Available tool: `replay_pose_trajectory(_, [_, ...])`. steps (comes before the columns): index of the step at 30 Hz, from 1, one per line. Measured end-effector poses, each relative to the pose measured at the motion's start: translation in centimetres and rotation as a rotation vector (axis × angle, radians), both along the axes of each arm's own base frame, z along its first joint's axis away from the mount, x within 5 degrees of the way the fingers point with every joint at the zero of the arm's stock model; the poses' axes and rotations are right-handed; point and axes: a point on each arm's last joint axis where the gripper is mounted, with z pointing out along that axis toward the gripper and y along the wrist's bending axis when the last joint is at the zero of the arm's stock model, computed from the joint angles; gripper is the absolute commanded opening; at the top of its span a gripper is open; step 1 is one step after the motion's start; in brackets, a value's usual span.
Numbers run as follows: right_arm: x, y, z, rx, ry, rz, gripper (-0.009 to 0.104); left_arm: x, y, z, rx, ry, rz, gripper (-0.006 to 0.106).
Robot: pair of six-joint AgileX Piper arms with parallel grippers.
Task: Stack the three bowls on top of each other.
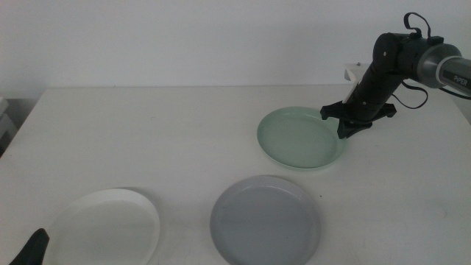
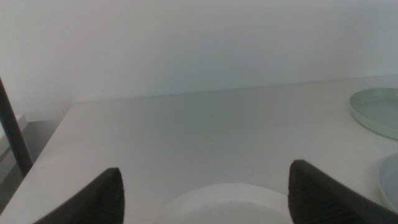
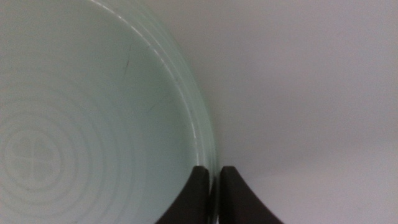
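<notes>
White table (image 1: 147, 132), plain and matt, filling most of the middle view and ending in a straight far edge. Behind it, bare pale wall (image 1: 184, 37). Small white piece on my right arm, seen against the table's far edge toward the right, partly hidden and too small to make out. Just off the table's left side, pale stacked ledges (image 1: 4, 118), cut off by the picture. In the left wrist view, thin dark rod (image 2: 13, 127) slanting upward beside the table's left corner
</notes>
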Motion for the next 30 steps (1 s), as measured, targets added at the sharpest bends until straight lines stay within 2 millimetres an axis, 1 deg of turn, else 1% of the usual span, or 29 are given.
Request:
replay_pose_trajectory(2, [0.0, 0.0, 0.3, 0.005, -0.012, -0.001, -0.001, 0.0, 0.0, 0.0, 0.000, 0.000, 0.000, 0.088])
replay_pose_trajectory(4, [0.0, 0.0, 1.5, 0.012, -0.048, -0.009, -0.001, 0.0, 0.0, 0.0, 0.000, 0.000, 0.000, 0.088])
replay_pose_trajectory(6, [-0.3, 0.0, 3.8, 0.024, -0.099, -0.016, -0.001, 0.0, 0.0, 0.0, 0.000, 0.000, 0.000, 0.088])
replay_pose_trajectory(8, [-1.0, 0.2, 6.3, 0.037, -0.158, -0.019, -0.001, 0.0, 0.0, 0.0, 0.000, 0.000, 0.000, 0.088])
replay_pose_trajectory(10, [-2.5, 0.9, 8.8, 0.049, -0.223, -0.005, -0.001, 0.0, 0.0, 0.0, 0.000, 0.000, 0.000, 0.088])
replay_pose_trajectory(11, [-3.5, 1.4, 9.7, 0.057, -0.246, 0.006, -0.001, 0.0, 0.0, 0.0, 0.000, 0.000, 0.000, 0.088])
replay_pose_trajectory(13, [-5.6, 2.8, 10.8, 0.080, -0.271, 0.033, -0.001, 0.0, 0.0, 0.0, 0.000, 0.000, 0.000, 0.088])
replay_pose_trajectory(15, [-7.9, 3.9, 11.3, 0.104, -0.282, 0.056, -0.001, 0.0, 0.0, 0.0, 0.000, 0.000, 0.000, 0.088])
replay_pose_trajectory(17, [-10.2, 4.9, 11.0, 0.125, -0.265, 0.079, -0.001, 0.0, 0.0, 0.0, 0.000, 0.000, 0.000, 0.088])
replay_pose_trajectory(19, [-12.0, 5.7, 10.4, 0.138, -0.239, 0.099, -0.001, 0.0, 0.0, 0.0, 0.000, 0.000, 0.000, 0.088])
replay_pose_trajectory(23, [-15.4, 6.9, 8.1, 0.152, -0.186, 0.130, -0.001, 0.0, 0.0, 0.0, 0.000, 0.000, 0.000, 0.088])
replay_pose_trajectory(26, [-16.8, 7.4, 6.2, 0.159, -0.169, 0.128, -0.001, 0.0, 0.0, 0.0, 0.000, 0.000, 0.000, 0.088])
replay_pose_trajectory(30, [-17.9, 7.2, 4.0, 0.159, -0.149, 0.106, -0.001, 0.0, 0.0, 0.0, 0.000, 0.000, 0.000, 0.088])
